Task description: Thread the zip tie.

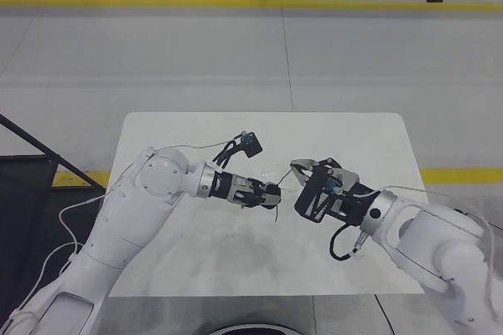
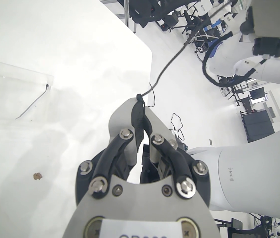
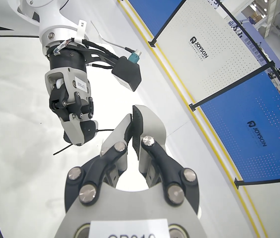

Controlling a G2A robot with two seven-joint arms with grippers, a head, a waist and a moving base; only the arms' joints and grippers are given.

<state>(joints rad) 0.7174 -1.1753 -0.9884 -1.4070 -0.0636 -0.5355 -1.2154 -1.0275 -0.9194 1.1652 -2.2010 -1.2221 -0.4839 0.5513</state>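
Left gripper (image 2: 140,102) is pinching the zip tie (image 2: 169,63) above the table (image 2: 55,25). Right gripper (image 3: 133,112) is sitting closed, pads together, with the tie running toward it. A second tie (image 2: 32,104) is lying in a bag (image 2: 6,80).

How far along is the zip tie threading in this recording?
Done: the zip tie is up off the table. In hand: left gripper shut on it, strap stretched to the shut right gripper. Left: no closed loop shows, so threading remains.

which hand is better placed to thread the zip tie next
Likely right: left hand is shut on the thin black zip tie, anchoring it; right hand sits at its free length.
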